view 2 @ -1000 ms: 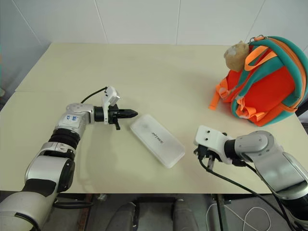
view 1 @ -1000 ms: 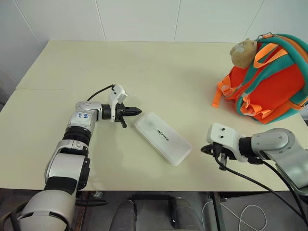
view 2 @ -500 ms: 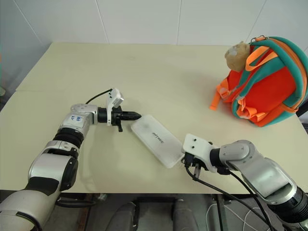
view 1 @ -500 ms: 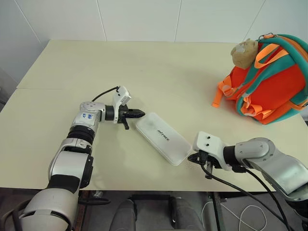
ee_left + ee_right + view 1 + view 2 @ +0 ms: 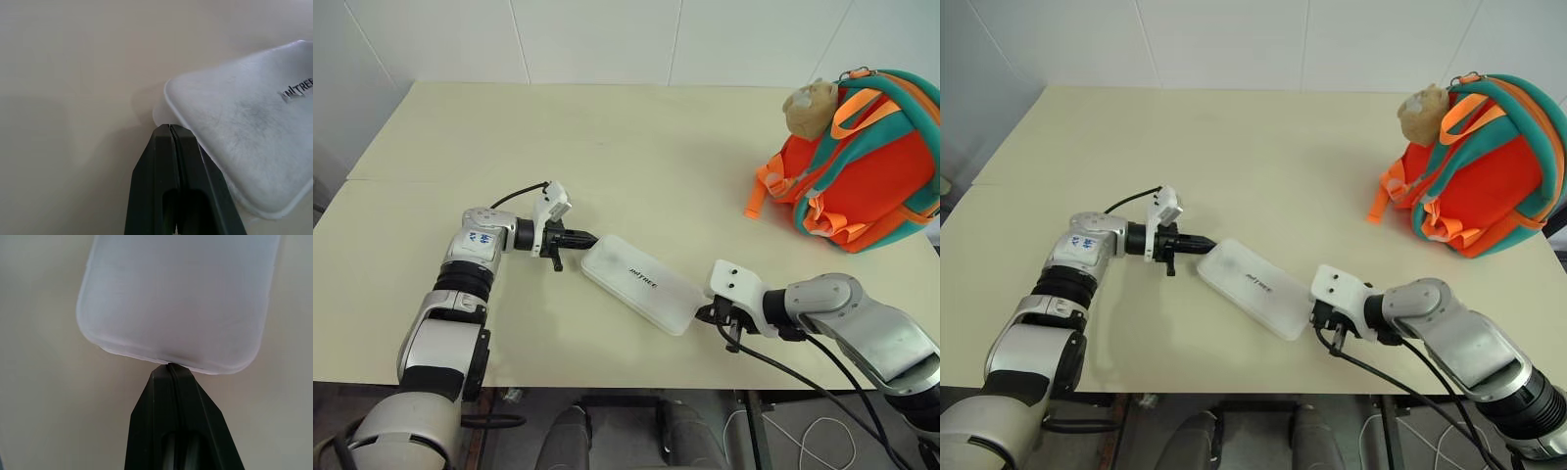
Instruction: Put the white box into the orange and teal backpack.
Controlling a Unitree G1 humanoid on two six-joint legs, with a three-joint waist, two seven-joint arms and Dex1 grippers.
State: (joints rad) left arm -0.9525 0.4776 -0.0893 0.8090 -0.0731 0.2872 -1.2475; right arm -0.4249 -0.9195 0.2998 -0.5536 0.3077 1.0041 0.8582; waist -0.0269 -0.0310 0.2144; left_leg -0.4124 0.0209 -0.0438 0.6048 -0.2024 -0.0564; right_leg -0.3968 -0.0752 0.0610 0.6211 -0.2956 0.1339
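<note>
The wide cream-coloured rectangular table (image 5: 636,137) carries all items. The small rounded orange and teal fabric backpack (image 5: 862,166) stands at the far right of the table, well apart from both arms, with teal straps and orange webbing loops facing the centre. A tan plush animal charm (image 5: 809,106) sits at its upper left corner.

The flat, elongated white box (image 5: 639,283) with rounded corners lies flat near the front centre of the table, set diagonally, dark lettering facing up. It lies between the two grippers.

The left gripper (image 5: 588,238) has its two black fingers pressed together with nothing between them; the closed tip meets the far-left corner of the box. The right gripper (image 5: 704,314) likewise has its fingers fully together and empty; its tip touches the near-right short end of the box.
</note>
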